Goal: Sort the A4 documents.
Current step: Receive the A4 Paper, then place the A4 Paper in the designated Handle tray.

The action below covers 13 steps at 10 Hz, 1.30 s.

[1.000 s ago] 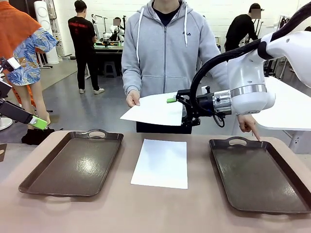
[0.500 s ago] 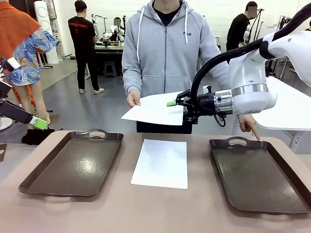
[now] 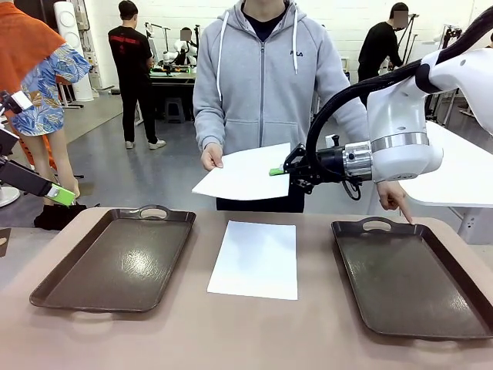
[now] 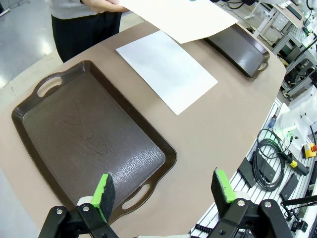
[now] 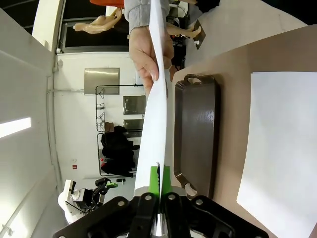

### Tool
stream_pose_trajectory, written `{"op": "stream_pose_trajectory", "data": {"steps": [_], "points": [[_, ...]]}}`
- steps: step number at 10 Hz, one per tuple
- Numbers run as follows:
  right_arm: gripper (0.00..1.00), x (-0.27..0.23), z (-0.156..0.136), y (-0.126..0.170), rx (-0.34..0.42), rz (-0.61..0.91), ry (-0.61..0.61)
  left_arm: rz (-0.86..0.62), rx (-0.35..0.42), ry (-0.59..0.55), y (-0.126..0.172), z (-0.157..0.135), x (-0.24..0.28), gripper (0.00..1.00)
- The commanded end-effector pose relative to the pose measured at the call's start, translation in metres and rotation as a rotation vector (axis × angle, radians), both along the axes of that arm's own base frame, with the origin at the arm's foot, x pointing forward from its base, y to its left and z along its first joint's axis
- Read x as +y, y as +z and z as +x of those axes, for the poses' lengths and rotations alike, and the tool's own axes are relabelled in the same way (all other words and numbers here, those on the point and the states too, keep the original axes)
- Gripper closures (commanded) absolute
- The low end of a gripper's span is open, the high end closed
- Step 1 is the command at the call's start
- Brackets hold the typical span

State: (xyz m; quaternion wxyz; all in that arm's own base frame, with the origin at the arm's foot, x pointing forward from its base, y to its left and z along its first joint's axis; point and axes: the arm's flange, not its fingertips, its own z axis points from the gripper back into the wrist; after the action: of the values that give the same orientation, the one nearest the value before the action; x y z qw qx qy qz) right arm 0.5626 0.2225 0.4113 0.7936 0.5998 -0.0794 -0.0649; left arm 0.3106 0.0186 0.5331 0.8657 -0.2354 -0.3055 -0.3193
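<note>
A person across the table holds out one of the A4 documents [image 3: 243,173] level in the air, one hand [image 3: 210,158] on its left edge. My right gripper [image 3: 279,171] is shut on that sheet's right edge; the right wrist view shows the sheet [image 5: 157,99] edge-on, running down between the green pads [image 5: 155,179]. A second A4 document [image 3: 256,258] lies flat on the table between the two trays. My left gripper [image 4: 163,191] hangs open and holds nothing, above the near corner of the left tray [image 4: 89,139].
Two dark brown handled trays sit on the tan table, one left [image 3: 115,258] and one right [image 3: 412,277]. The person's other hand [image 3: 397,202] points a finger down at the right tray's far handle. Cables and gear lie past the table edge [image 4: 270,158].
My right gripper's fingers have closed onto the held sheet's right edge. The sheet and the person's hands have barely moved. The left arm stays still.
</note>
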Motion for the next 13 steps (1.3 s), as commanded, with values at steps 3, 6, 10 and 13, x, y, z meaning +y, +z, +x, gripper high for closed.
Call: {"op": "stream_pose_trajectory", "data": {"steps": [3,6,10,13], "points": [[1.0,0.0024,-0.0044,-0.0012,-0.009,0.027,-0.018,-0.012,-0.005,-0.013,-0.0012,0.0011,0.002,0.0],[1.0,0.0012,-0.0006,0.0003,-0.002,0.001,0.004,-0.012,-0.005,-0.013,-0.0012,0.0011,0.002,0.0],[1.0,0.0012,-0.0006,0.0003,-0.002,0.001,0.004,-0.012,-0.005,-0.013,-0.0012,0.0011,0.002,0.0],[1.0,0.0012,-0.0006,0.0003,-0.002,0.001,0.004,-0.012,-0.005,-0.013,-0.0012,0.0011,0.002,0.0]]}}
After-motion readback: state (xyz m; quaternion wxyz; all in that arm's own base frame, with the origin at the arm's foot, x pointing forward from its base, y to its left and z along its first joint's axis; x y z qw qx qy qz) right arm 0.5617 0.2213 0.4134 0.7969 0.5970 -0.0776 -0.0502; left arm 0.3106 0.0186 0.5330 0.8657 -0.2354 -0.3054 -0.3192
